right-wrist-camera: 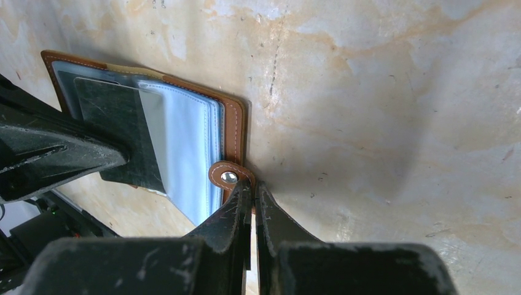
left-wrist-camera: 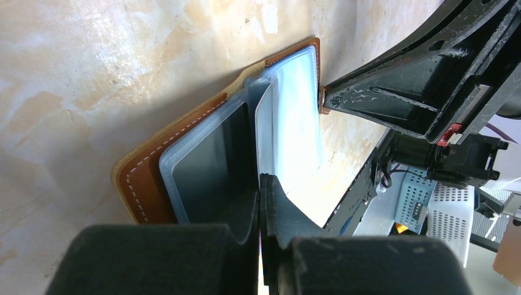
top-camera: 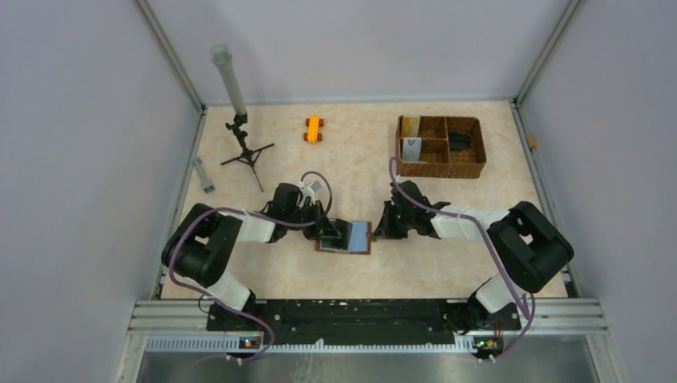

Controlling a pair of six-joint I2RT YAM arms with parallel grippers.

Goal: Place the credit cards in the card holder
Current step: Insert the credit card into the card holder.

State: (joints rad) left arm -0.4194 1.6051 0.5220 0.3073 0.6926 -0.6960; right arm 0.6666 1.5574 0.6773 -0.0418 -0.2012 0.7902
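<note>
Pinching the snap tab (right-wrist-camera: 226,176) of the card holder (right-wrist-camera: 235,123), the right jaws are clamped; the left jaws grip a black card (right-wrist-camera: 117,132) over its open inside.

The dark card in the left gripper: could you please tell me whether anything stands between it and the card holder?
Nothing visible does. The dark card, pinched in the shut left gripper, lies over the open card holder. The right gripper grips the snap tab at the holder's edge, clear of the card.
</note>
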